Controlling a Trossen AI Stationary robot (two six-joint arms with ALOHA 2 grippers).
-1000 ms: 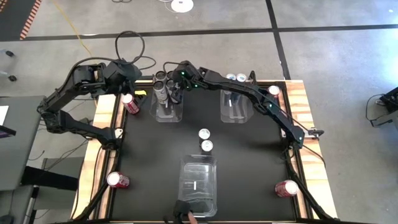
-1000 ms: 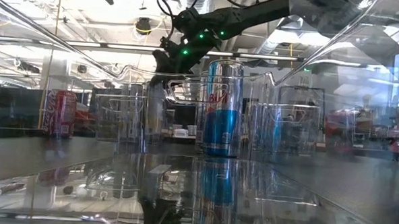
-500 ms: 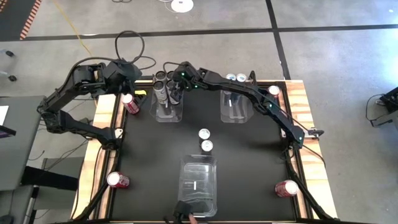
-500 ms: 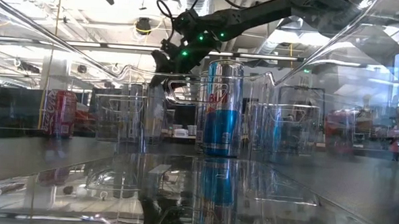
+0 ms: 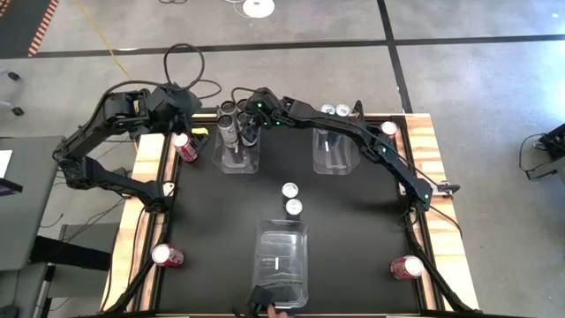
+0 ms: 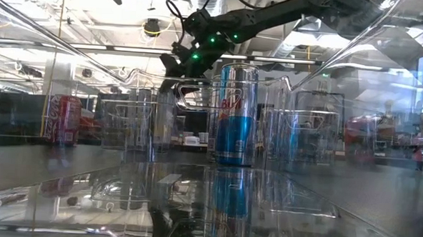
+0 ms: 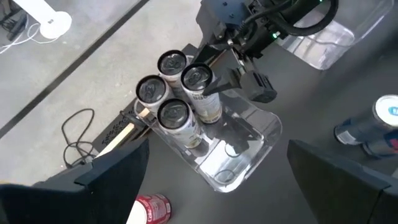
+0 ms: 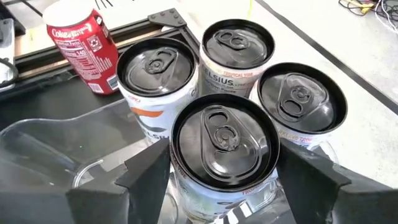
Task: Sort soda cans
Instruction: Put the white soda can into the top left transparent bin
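Right wrist view: right hand (image 8: 214, 180) straddles a black-topped can (image 8: 222, 140), one of four in the far-left bin (image 5: 238, 159), fingers spread, not gripping | Left wrist view: left hand (image 7: 214, 186) hovers above, fingers wide apart | High view: red cans (image 5: 168, 256) at tabletop (image 5: 353, 230) corners

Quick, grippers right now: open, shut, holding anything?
Left gripper: open, empty, up beside the table.
Right gripper: fingers astride a black-topped can in the bin.
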